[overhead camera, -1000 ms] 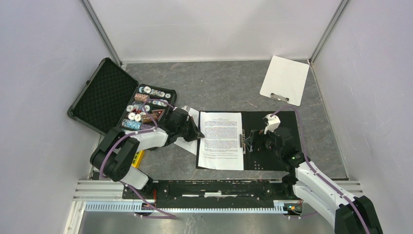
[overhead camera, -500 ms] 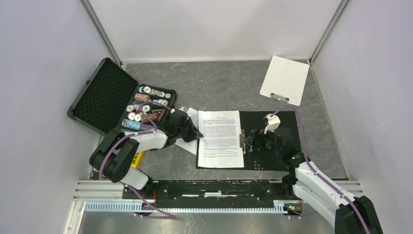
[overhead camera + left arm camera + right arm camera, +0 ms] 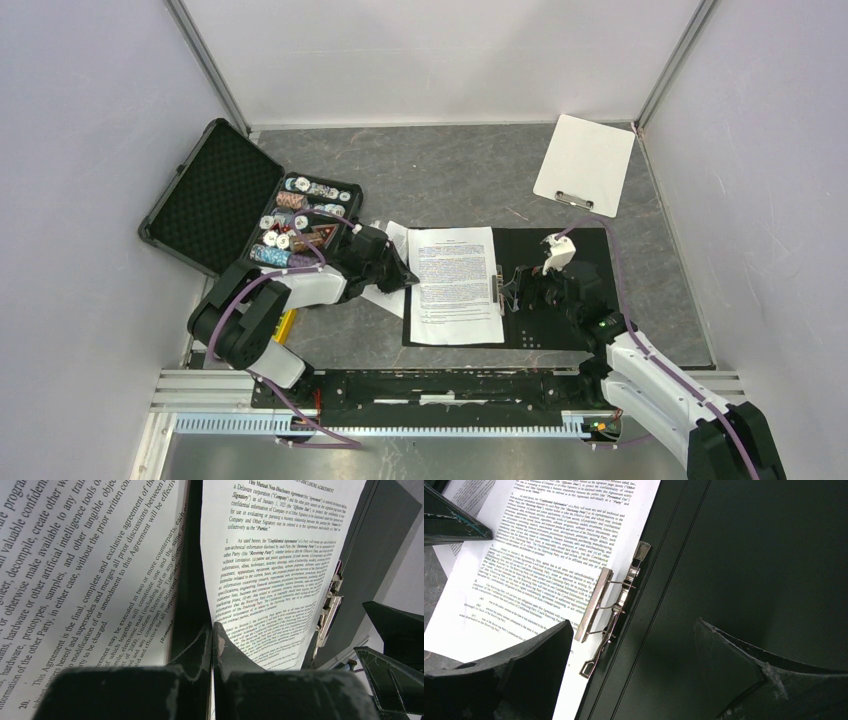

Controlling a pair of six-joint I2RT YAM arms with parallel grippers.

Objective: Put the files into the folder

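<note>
Open folder (image 3: pixel 525 240) holds one text sheet (image 3: pixel 455 285).

Top view bright, even, diffuse overhead light; shadows soft, focus sharp. Left wrist: print on files (image 3: pixel 270 570) crisp mid-frame, softer and stretched at left edge. Right wrist dim over black folder (image 3: pixel 749 555); clip (image 3: pixel 596 605) glints.

In the left wrist view, the right sheet (image 3: pixel 280 570) was headed "Mutual Non-Disclosure Agreement"; the left sheet (image 3: pixel 85 580) read "20. This Agreement is the final, complete and exclusive agreement".
</note>
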